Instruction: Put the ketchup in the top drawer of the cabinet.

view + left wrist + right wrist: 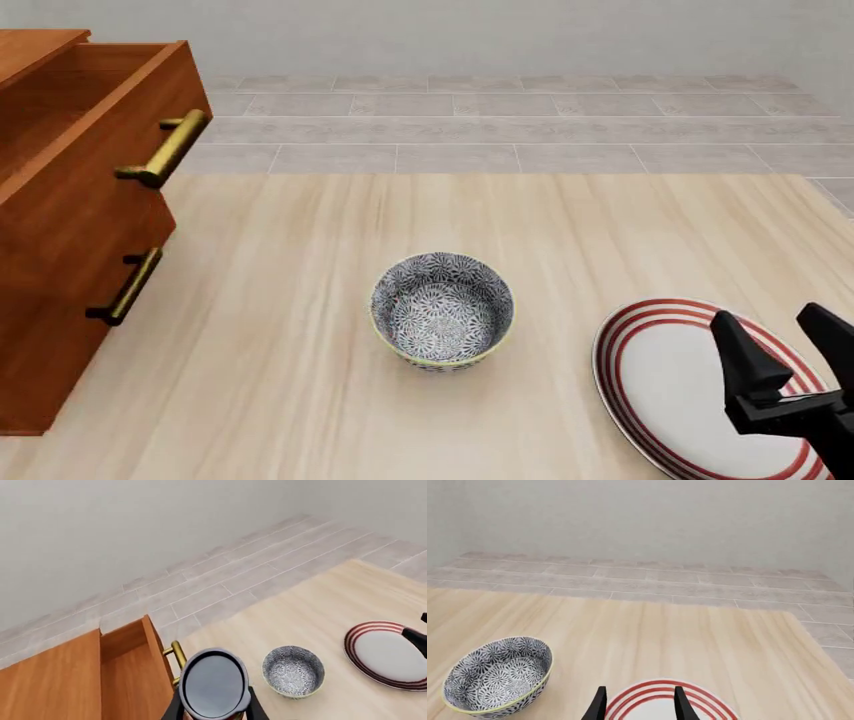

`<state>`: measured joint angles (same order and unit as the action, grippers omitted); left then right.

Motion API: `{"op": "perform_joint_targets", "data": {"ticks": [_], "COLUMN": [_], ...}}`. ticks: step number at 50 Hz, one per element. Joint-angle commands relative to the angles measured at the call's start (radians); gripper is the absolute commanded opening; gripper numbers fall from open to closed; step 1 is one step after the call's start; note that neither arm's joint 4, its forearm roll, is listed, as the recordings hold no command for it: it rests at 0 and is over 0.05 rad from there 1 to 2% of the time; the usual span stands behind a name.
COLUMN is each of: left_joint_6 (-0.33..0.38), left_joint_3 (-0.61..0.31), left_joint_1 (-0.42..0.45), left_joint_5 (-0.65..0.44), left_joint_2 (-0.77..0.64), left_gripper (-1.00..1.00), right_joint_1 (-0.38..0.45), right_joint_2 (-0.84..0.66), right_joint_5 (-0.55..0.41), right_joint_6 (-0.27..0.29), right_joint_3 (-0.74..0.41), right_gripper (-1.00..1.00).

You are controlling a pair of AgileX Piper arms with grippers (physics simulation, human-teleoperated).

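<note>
In the left wrist view my left gripper (pixel 215 713) is shut on the ketchup (pixel 213 682), and only its pale grey round top with a dark rim shows. It hangs high, well short of the brass handle (pixel 176 653) of the top drawer (pixel 130 667). The top drawer (pixel 94 95) of the cabinet (pixel 60 300) stands pulled open, its inside bare as far as I can see. Neither the left gripper nor the ketchup shows in the front view. My right gripper (pixel 785 345) is open and holds nothing, hovering over the striped plate (pixel 667 390).
A grey-patterned bowl (pixel 442 310) sits mid-table, right of the cabinet. The red-ringed plate (pixel 657 692) lies at the front right under the right gripper (pixel 639 706). The lower drawer, with its darker handle (pixel 127 285), is closed. Tiled floor and a wall lie beyond the table.
</note>
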<state>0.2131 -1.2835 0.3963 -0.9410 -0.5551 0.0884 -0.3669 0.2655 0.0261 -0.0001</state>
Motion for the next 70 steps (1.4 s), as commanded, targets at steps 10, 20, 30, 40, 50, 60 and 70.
{"op": "perform_joint_targets", "data": {"ticks": [10,20,30,40,50,60,70], "left_joint_6": [0.011,-0.012,0.015,0.036,0.036,0.032,0.041], "left_joint_3": [-0.066,-0.054,-0.051,-0.047,-0.022,0.02,0.071], "left_joint_1": [-0.156,-0.226,-0.275,-0.341,-0.4,-0.434,-0.466], "left_joint_5": [0.022,0.054,0.065,0.09,0.135,0.175,0.217], "left_joint_2": [-0.116,-0.147,-0.152,-0.178,-0.214,-0.225,-0.237], "left_gripper": [-1.0,-1.0,-1.0,-1.0,-1.0,-1.0,-1.0], "right_joint_1": [-0.003,0.0,0.001,0.0,0.0,-0.001,-0.001], "right_joint_2": [0.007,0.009,0.004,-0.011,0.005,-0.005,-0.027], "right_joint_5": [-0.01,-0.014,-0.011,0.003,-0.013,-0.007,0.012], "right_joint_6": [-0.002,0.0,0.0,-0.001,0.0,0.0,0.002], "right_joint_3": [0.0,0.0,0.0,0.0,0.0,0.0,0.0], "right_gripper": [1.0,1.0,1.0,1.0,1.0,1.0,1.0]}}
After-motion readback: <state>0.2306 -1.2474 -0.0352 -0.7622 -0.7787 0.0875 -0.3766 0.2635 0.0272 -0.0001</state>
